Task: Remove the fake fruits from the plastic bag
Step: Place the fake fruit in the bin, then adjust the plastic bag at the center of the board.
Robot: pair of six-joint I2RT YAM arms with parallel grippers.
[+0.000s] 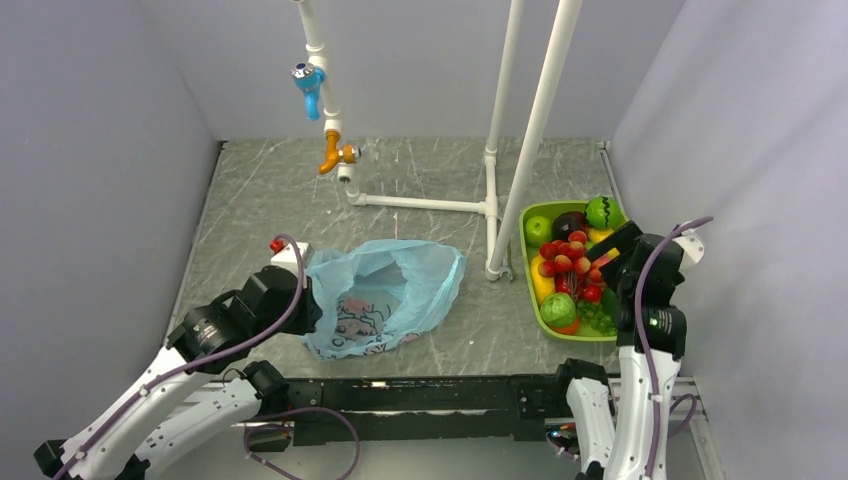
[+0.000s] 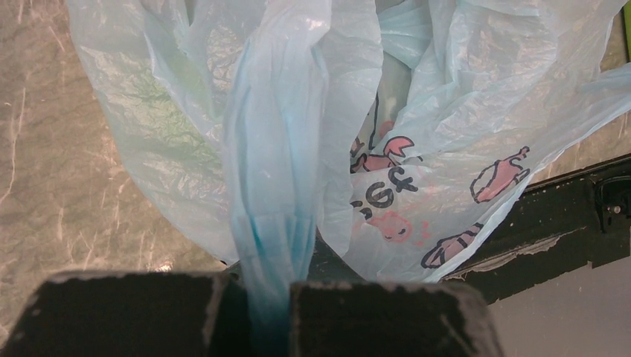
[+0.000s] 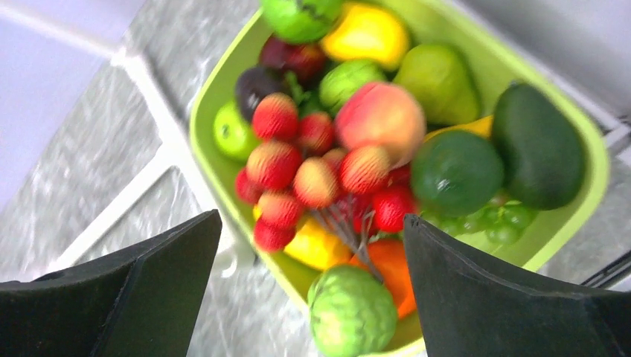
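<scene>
The light-blue plastic bag (image 1: 385, 297) with pink-and-dark print lies slack on the table at centre left. My left gripper (image 1: 308, 303) is shut on a bunched fold of the bag (image 2: 271, 223) at its left edge. Something green shows faintly through the bag. Several fake fruits fill a green tray (image 1: 532, 296) at the right: a cluster of red berries (image 3: 312, 171), a peach (image 3: 381, 113), a bumpy green fruit (image 3: 351, 312), an avocado (image 3: 537, 145). My right gripper (image 1: 612, 258) is open and empty above the tray, fingers (image 3: 141, 290) apart.
A white pipe frame (image 1: 492, 205) with two uprights stands between bag and tray. A blue and orange tap fitting (image 1: 322, 110) hangs at the back. A black rail (image 1: 420, 395) runs along the table's near edge. Grey walls enclose three sides.
</scene>
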